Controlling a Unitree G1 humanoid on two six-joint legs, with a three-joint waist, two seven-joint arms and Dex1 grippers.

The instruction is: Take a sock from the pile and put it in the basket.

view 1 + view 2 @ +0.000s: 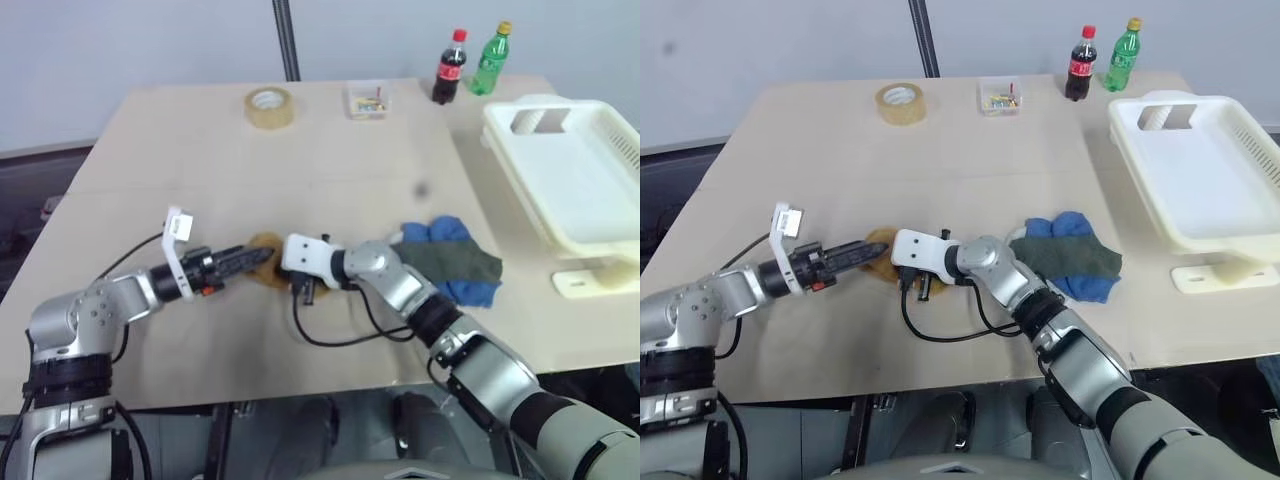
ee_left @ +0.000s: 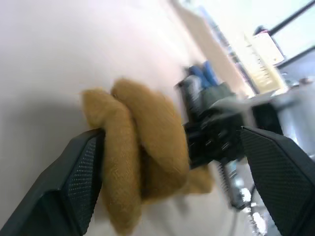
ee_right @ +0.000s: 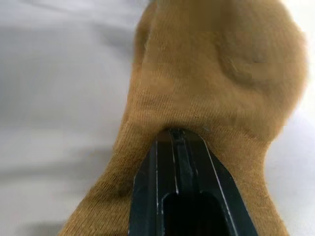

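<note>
Item: mustard sock (image 1: 266,250), one piece, in hand-over between two claws.

Location: I am holding it low over the tan table (image 1: 200,160), in front of me and left of the pile (image 1: 452,262). The basket (image 1: 560,185) is sitting well apart at the far right edge of the table, nothing in it that I can see.

Right gripper (image 3: 180,140): I am keeping it pinched fully closed on a fold of the knit; the wrist view is showing cloth bunching up around both sides of the closed tips.

Left gripper (image 2: 172,167): I am holding it at full spread, one finger (image 2: 74,187) touching the sock's side, the other standing clear beyond it, nothing gripped.

Handling note, as I am judging it: the step looks like a pass from right claw to left, or a two-claw tidy of the wad. I am aiming to bring both left fingers around the thickest roll before closing, and to let go on the right only once the left has bitten. Closing on a thin edge risks the sock slipping out during the long carry across to the basket.

Description of item: soft ribbed knit, mustard-brown, rolled into two fat folds with a looser flap hanging below. Limp, so it is likely to sag and swing.

Remaining stock: pile showing bright blue and dark grey-green socks, lying loose just behind my right forearm.
</note>
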